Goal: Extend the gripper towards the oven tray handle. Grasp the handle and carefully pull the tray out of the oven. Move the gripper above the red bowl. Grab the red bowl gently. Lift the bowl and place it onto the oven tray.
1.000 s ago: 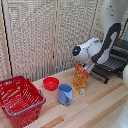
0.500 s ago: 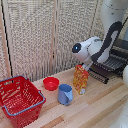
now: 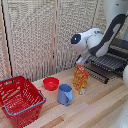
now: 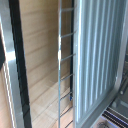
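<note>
The red bowl [image 3: 50, 83] sits upright on the wooden table, beside a blue mug [image 3: 65, 94]. At the exterior view's right stands the oven [image 3: 121, 47], with the dark wire tray [image 3: 108, 62] sticking out of its front. The thin handle [image 3: 98, 73] runs along the tray's near edge. My gripper [image 3: 84, 61] hangs from the white arm at the tray's front corner, well away from the bowl. Its fingers are too blurred to read. The wrist view shows wire bars of the tray [image 4: 62, 65] close up over the table, and no fingers.
A large red mesh basket [image 3: 17, 99] stands at the exterior view's left. An orange packet [image 3: 80, 78] stands upright between the mug and the tray. A ribbed grey panel [image 4: 98, 60] fills much of the wrist view. A woven screen backs the table.
The arm has shifted slightly toward the exterior view's left near the tray's front. The bowl, mug and basket have not moved.
</note>
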